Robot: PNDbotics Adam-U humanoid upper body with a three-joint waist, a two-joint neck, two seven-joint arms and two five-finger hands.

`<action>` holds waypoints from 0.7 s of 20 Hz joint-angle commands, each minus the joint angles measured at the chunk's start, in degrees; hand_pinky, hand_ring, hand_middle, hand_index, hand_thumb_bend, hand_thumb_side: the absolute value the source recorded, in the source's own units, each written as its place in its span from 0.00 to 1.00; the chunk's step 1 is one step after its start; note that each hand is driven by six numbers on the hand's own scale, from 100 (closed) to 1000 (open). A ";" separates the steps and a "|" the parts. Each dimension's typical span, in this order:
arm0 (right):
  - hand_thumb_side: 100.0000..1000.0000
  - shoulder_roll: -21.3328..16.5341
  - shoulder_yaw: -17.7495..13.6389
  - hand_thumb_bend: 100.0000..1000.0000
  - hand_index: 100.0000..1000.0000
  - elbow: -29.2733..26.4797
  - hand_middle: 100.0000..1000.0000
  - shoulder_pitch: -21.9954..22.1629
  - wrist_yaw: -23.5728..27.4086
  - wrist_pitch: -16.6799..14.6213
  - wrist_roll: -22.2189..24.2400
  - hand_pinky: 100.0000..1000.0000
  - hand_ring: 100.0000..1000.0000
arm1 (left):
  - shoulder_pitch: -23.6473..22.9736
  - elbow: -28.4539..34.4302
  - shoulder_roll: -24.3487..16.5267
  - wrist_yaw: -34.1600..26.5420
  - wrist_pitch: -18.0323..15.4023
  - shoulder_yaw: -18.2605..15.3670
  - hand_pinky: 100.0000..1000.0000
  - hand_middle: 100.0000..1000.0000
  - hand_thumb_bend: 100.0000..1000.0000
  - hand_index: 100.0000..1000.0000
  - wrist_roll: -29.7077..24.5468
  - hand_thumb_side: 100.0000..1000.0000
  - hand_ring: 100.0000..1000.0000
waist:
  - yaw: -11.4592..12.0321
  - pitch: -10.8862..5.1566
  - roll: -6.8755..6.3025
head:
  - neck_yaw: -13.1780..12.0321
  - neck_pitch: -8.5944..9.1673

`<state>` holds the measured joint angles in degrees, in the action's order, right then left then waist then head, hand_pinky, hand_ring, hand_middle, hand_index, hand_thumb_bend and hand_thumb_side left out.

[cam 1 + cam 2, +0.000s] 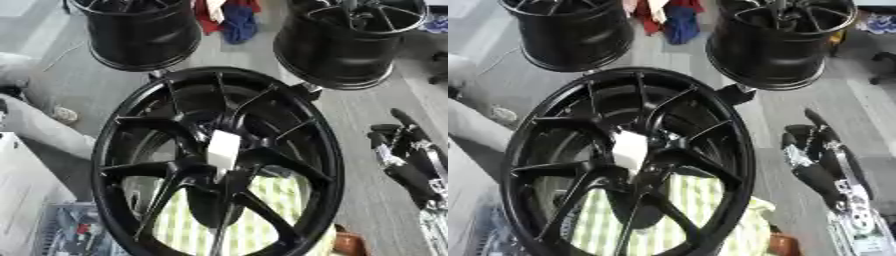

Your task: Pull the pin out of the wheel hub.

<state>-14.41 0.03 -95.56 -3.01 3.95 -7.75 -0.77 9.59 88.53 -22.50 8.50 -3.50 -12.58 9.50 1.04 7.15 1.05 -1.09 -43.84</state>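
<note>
Grey floor behind, two black rims at far edge. Black wheel hub point(219, 160) lies flat, face toward camera, filling centre. White pin point(223, 149) at its centre, long axis near vertical, top tilted slightly right. Right robot hand point(820, 160) beside rim, apart, fingers relaxed, holding nothing
</note>
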 commanded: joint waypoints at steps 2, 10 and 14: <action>0.20 -0.74 -0.10 0.09 0.98 -1.20 0.67 -0.69 0.04 0.01 0.25 0.80 0.74 | 1.21 5.94 4.23 -4.10 -0.31 -0.28 0.42 0.60 0.16 0.71 -0.04 0.57 0.56 | -0.09 -0.43 0.01 | 0.01 -0.28; 0.20 -0.62 -0.15 0.10 0.98 -1.42 0.67 -0.97 0.09 -0.01 0.27 0.80 0.74 | 1.40 7.63 10.01 -4.14 0.42 1.04 0.42 0.60 0.16 0.72 -2.86 0.59 0.56 | -0.18 -0.26 0.12 | 0.21 -0.28; 0.20 -0.63 -0.19 0.10 0.98 -1.49 0.67 -0.97 0.02 -0.02 0.31 0.80 0.74 | 1.47 7.84 11.30 -4.26 0.27 1.20 0.42 0.60 0.17 0.72 -3.12 0.59 0.56 | -0.03 -0.25 0.07 | 0.27 -0.28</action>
<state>-14.40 0.05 -95.59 -3.49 3.95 -7.60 -0.55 10.55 95.06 -10.87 4.34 -3.12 -11.48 6.68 0.96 7.41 1.18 -0.86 -43.84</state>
